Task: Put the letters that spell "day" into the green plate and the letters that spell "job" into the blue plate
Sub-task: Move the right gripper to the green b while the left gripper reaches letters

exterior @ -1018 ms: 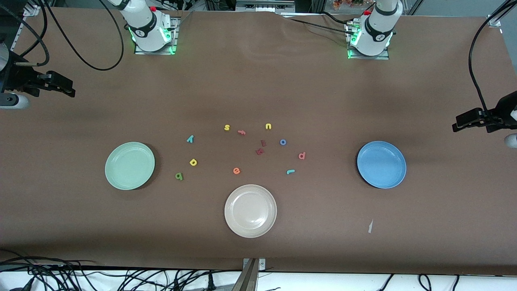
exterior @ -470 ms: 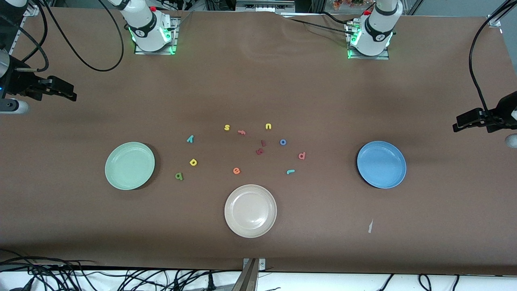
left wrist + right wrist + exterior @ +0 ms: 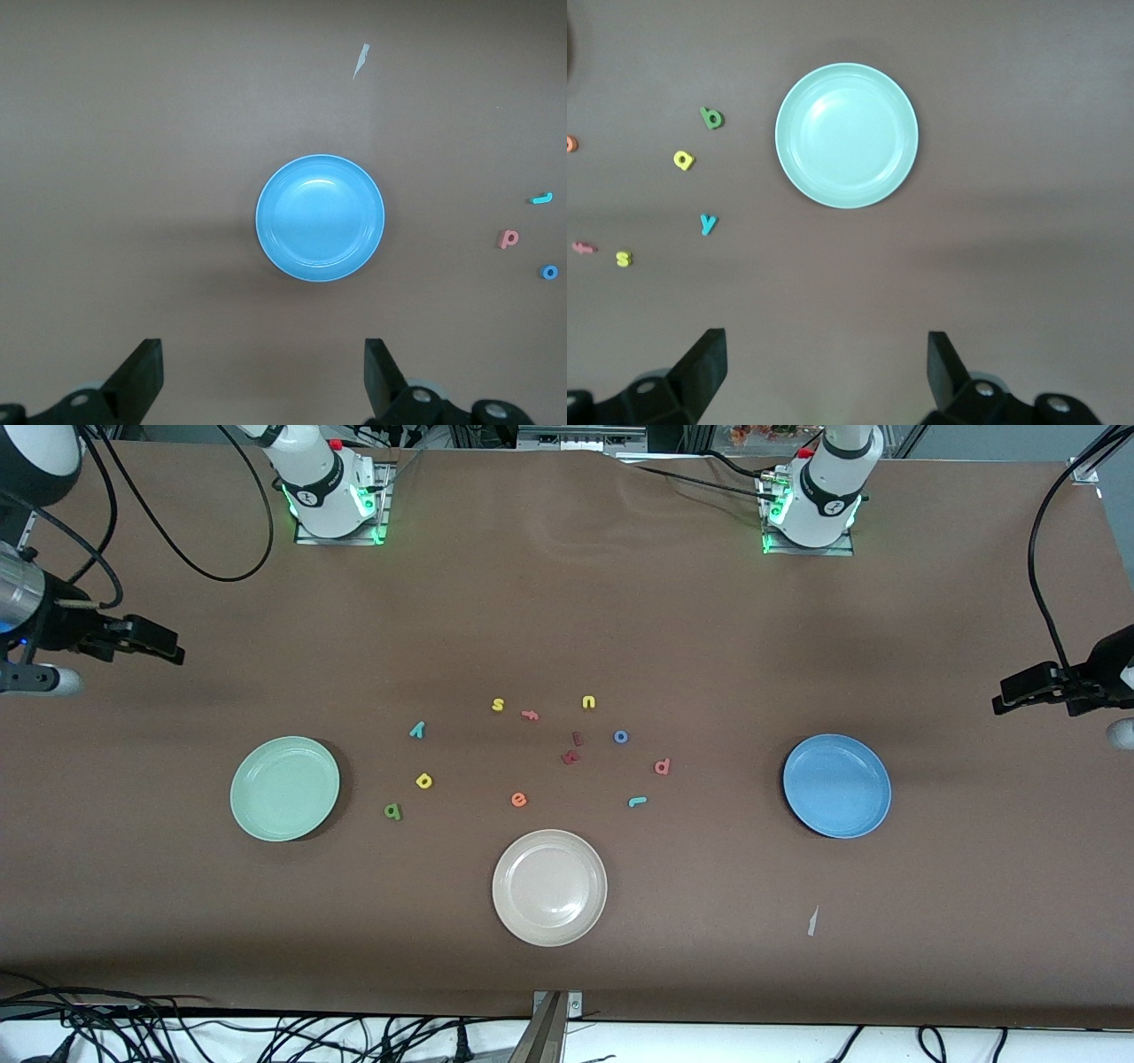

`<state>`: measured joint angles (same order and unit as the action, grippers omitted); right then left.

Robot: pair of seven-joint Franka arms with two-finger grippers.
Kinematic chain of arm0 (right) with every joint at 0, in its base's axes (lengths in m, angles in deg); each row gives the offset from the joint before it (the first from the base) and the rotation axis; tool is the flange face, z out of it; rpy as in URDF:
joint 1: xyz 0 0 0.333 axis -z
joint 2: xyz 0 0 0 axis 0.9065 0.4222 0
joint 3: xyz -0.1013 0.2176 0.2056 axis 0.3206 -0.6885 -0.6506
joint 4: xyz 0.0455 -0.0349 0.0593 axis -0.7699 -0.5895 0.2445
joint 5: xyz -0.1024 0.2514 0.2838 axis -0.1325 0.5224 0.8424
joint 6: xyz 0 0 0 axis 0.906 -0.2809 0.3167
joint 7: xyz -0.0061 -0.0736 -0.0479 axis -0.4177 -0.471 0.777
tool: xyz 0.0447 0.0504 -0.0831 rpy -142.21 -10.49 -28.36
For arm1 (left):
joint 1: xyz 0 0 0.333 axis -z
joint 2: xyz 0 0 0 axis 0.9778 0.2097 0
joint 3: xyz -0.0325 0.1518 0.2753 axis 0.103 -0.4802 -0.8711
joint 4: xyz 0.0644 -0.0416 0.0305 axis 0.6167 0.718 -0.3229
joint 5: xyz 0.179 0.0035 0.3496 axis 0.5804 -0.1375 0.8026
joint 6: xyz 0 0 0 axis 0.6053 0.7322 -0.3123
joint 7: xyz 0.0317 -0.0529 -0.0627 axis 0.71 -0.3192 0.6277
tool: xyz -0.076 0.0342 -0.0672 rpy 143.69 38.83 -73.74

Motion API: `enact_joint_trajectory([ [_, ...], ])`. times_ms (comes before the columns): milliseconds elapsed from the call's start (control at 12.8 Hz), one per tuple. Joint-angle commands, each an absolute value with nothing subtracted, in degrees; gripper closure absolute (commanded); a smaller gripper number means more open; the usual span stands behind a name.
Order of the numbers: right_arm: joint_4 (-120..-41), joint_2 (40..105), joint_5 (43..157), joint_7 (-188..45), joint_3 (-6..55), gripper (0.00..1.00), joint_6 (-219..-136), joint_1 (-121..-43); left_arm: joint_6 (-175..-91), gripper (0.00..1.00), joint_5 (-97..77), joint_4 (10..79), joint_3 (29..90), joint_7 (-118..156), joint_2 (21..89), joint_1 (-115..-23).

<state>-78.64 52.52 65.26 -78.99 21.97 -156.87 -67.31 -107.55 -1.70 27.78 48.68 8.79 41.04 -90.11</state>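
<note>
The green plate (image 3: 283, 788) (image 3: 847, 135) lies toward the right arm's end of the table. Beside it are the yellow "d" (image 3: 423, 781) (image 3: 683, 160), the dark green "b" (image 3: 392, 811) (image 3: 711, 117) and the teal "y" (image 3: 417, 730) (image 3: 708, 223). The blue plate (image 3: 836, 786) (image 3: 320, 218) lies toward the left arm's end. The teal "j" (image 3: 637, 802) (image 3: 541, 199), blue "o" (image 3: 621, 737) (image 3: 550, 272) and pink "p" (image 3: 662, 766) (image 3: 508, 238) are scattered beside it. My right gripper (image 3: 173, 654) (image 3: 827, 367) hangs open over bare table near the green plate. My left gripper (image 3: 999, 695) (image 3: 263, 372) waits open near the blue plate. Both plates hold nothing.
A beige plate (image 3: 549, 887) sits nearest the front camera, mid-table. Other letters lie among the task's letters: a yellow "s" (image 3: 498, 705), a yellow "u" (image 3: 588, 702), an orange "e" (image 3: 519, 800) and dark red ones (image 3: 571, 757). A white scrap (image 3: 811, 921) lies near the blue plate.
My right gripper has drifted a little toward the green plate. The left arm, the plates and the letters have not moved.
</note>
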Motion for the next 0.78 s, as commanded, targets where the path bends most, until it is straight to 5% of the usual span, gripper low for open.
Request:
enact_joint_trajectory([
  [0, -86.0, 50.2, 66.5, -82.3, 19.8, 0.0, -163.9, -67.2, -107.6, 0.0, -2.9, 27.3, 48.6, 7.5, 40.8, -90.2],
  [705, -87.8, 67.0, 66.2, -109.4, 15.8, 0.0, -191.3, -74.3, -107.6, 0.0, -2.9, 27.4, 48.7, 7.5, 40.8, -90.0],
])
